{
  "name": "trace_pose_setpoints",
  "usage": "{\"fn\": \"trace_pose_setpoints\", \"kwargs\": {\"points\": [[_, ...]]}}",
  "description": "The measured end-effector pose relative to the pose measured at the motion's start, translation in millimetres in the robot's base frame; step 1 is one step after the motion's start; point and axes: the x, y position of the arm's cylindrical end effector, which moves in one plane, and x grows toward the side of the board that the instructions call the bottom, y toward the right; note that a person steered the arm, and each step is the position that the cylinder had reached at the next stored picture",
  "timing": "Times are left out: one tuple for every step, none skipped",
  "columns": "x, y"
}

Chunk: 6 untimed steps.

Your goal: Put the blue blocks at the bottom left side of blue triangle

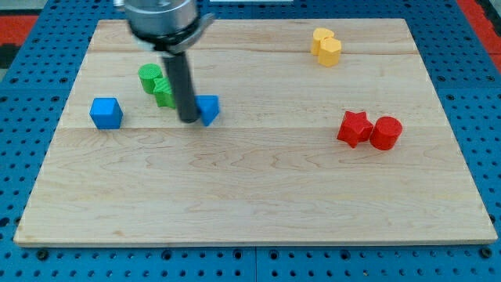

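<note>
A blue triangle (209, 110) lies on the wooden board (250, 180) at the upper left of centre. My tip (189, 120) stands right against its left side, partly hiding it. A blue cube (106, 113) sits well to the view's left of the tip, near the board's left edge, at about the same height as the triangle.
A green cylinder (149, 77) and a green block (164, 92) sit together just above-left of my tip. Two yellow blocks (326, 46) lie at the top right. A red star (355, 128) and a red cylinder (386, 132) lie at the right.
</note>
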Motion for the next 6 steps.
{"fn": "trace_pose_setpoints", "kwargs": {"points": [[-11.8,32.6],[-27.4,32.8],[-90.1,39.2],[-129.6,-9.8],[-134.9,-97.9],[-122.0,-143.8]]}}
